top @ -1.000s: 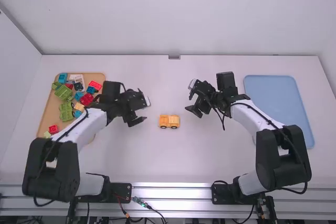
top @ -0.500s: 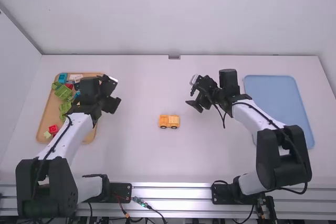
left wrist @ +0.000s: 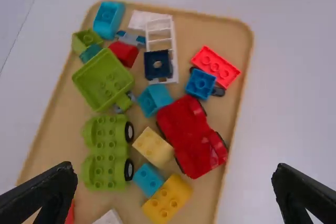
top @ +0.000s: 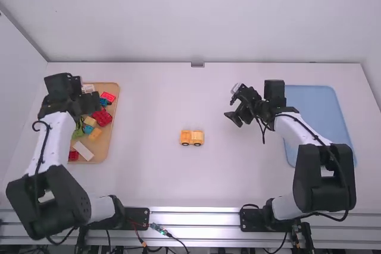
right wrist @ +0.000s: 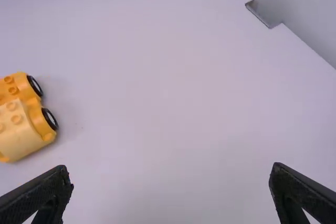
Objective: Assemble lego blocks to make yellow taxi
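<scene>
Block fetch by left pincer (left wrist: 175, 192), probably; released, like right pincer (right wrist: 170, 192). Next: descend, grip yellow block (left wrist: 168, 200) near right edge of tray (top: 108, 138).

- On your table (top: 149, 176), the yellow car base (right wrist: 20, 85) stands upright on its black wheels (right wrist: 50, 119), with studs showing at one end.
- You can see a paler yellow block (right wrist: 17, 129) on its other end, studs up.
- In your tray (left wrist: 244, 31) lie a pale yellow block (left wrist: 153, 147) and, near it, a deeper yellow brick (left wrist: 167, 200), studs up and slanted.
</scene>
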{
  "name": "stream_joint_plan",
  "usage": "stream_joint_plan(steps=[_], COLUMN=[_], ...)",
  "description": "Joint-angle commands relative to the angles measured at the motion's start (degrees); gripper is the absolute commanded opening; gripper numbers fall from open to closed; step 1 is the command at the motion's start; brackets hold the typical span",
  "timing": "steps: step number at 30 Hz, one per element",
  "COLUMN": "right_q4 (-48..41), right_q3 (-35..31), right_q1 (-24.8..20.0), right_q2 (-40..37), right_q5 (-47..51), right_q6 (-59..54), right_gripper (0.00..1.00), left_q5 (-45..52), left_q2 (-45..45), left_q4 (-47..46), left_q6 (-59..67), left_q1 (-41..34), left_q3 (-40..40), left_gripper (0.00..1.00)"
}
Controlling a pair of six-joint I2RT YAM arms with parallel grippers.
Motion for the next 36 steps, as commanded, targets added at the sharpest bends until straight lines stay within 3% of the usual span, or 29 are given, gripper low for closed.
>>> stream_joint_plan(steps=[1,10,14,28,31,33,36], right_q4=[0.0,0.0,0.0,0.2,0.2,0.0,0.0], right_q3=[1.8,1.8,1.8,1.8,1.8,1.8,1.8], right_q1=[-0.1,1.0,1.2,1.2,1.1,1.2,1.1], right_q2=[-0.5,-0.5,-0.5,-0.5,-0.5,-0.5,-0.5], right_q5=[-0.5,-0.5,-0.4,-0.5,-0.3,-0.4,-0.5], right_q6=[0.3,0.3,0.3,0.1,0.1,0.1,0.1], right_gripper=[0.99,0.99,0.99,0.99,0.99,0.99,0.99], left_q5=[3.1,3.2,3.4,3.6,3.6,3.6,3.6], left_q2=[6.5,28.0,33.1,34.6,34.6,34.6,34.6], left_q4=[-3.4,-19.4,-21.5,-27.6,-27.0,-25.9,-24.9], left_q6=[-5.9,-13.6,-15.6,-30.8,-31.9,-31.9,-32.0], left_q1=[1.9,5.8,5.9,5.9,5.9,5.9,5.9], left_q3=[5.4,26.5,31.1,30.9,30.3,29.7,28.8], left_gripper=[0.99,0.99,0.99,0.99,0.9,0.74,0.66])
